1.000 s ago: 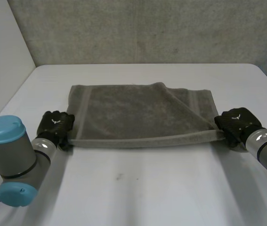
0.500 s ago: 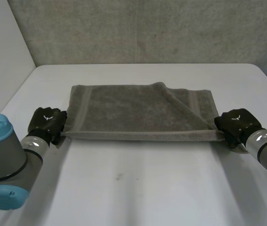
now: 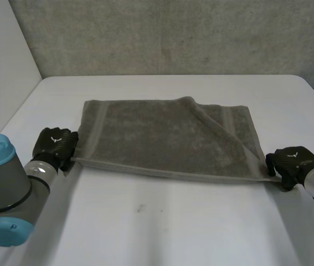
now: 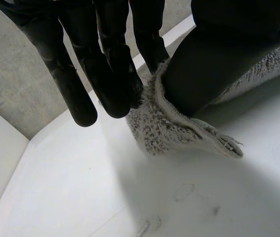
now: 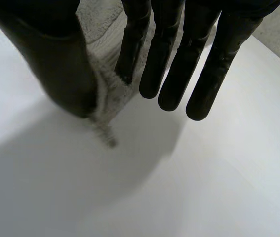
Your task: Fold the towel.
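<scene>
The grey towel (image 3: 162, 138) lies spread across the middle of the white table (image 3: 162, 221), with one flap folded diagonally over its right part. The left hand (image 3: 54, 145) pinches the towel's near left corner between thumb and straight fingers. The right hand (image 3: 292, 163) pinches the near right corner the same way. Each hand's back bears a small white mark, too small to read.
</scene>
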Robot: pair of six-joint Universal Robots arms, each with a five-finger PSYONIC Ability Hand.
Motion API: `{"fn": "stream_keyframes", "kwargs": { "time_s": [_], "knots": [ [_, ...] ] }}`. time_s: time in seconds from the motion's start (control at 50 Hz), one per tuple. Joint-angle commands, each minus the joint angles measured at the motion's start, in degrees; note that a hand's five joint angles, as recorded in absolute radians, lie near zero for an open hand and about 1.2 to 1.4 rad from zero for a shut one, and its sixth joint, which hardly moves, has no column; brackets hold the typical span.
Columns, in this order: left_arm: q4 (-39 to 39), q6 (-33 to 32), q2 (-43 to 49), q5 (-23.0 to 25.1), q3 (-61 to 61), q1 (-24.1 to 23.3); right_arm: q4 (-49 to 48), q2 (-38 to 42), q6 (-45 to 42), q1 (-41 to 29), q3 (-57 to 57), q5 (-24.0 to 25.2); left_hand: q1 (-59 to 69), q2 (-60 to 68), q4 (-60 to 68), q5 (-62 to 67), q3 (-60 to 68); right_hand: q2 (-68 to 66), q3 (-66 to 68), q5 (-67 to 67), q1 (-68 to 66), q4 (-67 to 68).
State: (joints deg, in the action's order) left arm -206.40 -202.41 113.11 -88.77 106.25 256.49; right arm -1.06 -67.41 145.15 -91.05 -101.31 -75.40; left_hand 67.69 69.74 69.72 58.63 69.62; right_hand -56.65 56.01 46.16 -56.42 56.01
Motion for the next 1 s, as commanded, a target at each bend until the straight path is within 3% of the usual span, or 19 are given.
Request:
{"fn": "stream_keyframes", "kwargs": {
  "time_s": [0.02,0.18,0.28,0.38,0.42,0.52,0.6,0.74,0.92,1.0],
  "knots": [
    [0.29,0.0,-0.08,0.0,0.44,0.06,-0.96,-0.09,0.4,0.7,-1.0,1.49,12.31,10.26,10.28,11.37,10.38,-23.35,23.99,23.84,-23.58,23.99],
    [4.58,-0.53,-3.32,0.0,2.37,-0.11,-0.7,-3.52,1.01,0.88,-1.26,2.28,12.31,10.26,10.28,11.37,10.38,-23.35,23.99,23.84,-23.58,23.99],
    [9.94,-4.9,-9.47,0.0,6.06,-0.02,2.02,-13.1,-0.48,1.05,-3.63,2.63,12.31,10.26,10.28,11.37,10.38,-23.35,23.99,23.84,-23.58,23.99],
    [14.43,-11.75,-18.24,0.0,11.68,1.29,8.0,-21.01,-7.69,2.37,-6.1,2.98,12.31,10.26,10.28,11.37,10.38,-23.35,23.99,23.84,-23.58,23.99],
    [15.66,-13.87,-21.93,0.0,13.52,2.25,10.62,-26.7,-15.38,3.51,-7.85,4.38,12.31,10.26,10.28,11.37,10.38,-23.35,23.99,23.84,-23.58,23.99],
    [19.28,-17.58,-31.37,0.09,16.62,5.6,12.3,-30.41,-22.09,5.09,-8.12,5.79,12.31,10.26,10.28,11.37,10.38,-23.35,23.99,23.84,-23.58,23.99],
    [22.35,-17.67,-36.02,1.48,16.71,6.83,13.54,-30.59,-22.45,5.71,-7.33,6.41,12.31,10.26,10.28,11.37,10.38,-23.35,23.99,23.84,-23.58,23.99],
    [22.44,-17.58,-34.98,6.94,16.44,7.27,14.94,-28.93,-22.28,5.98,-6.01,6.76,12.31,10.26,10.28,11.37,10.38,-23.35,23.99,23.84,-23.58,23.99],
    [17.27,-16.17,-16.72,8.08,6.89,5.08,14.06,-14.68,-17.8,4.75,0.85,6.76,12.31,10.26,10.28,11.37,10.38,-23.35,23.99,23.84,-23.58,23.99],
    [16.11,-15.73,-9.84,8.0,0.45,4.11,12.31,-4.78,-12.89,0.28,8.99,5.97,12.31,10.26,10.28,11.37,10.38,-23.35,23.99,23.84,-23.58,23.99]
  ]
}}
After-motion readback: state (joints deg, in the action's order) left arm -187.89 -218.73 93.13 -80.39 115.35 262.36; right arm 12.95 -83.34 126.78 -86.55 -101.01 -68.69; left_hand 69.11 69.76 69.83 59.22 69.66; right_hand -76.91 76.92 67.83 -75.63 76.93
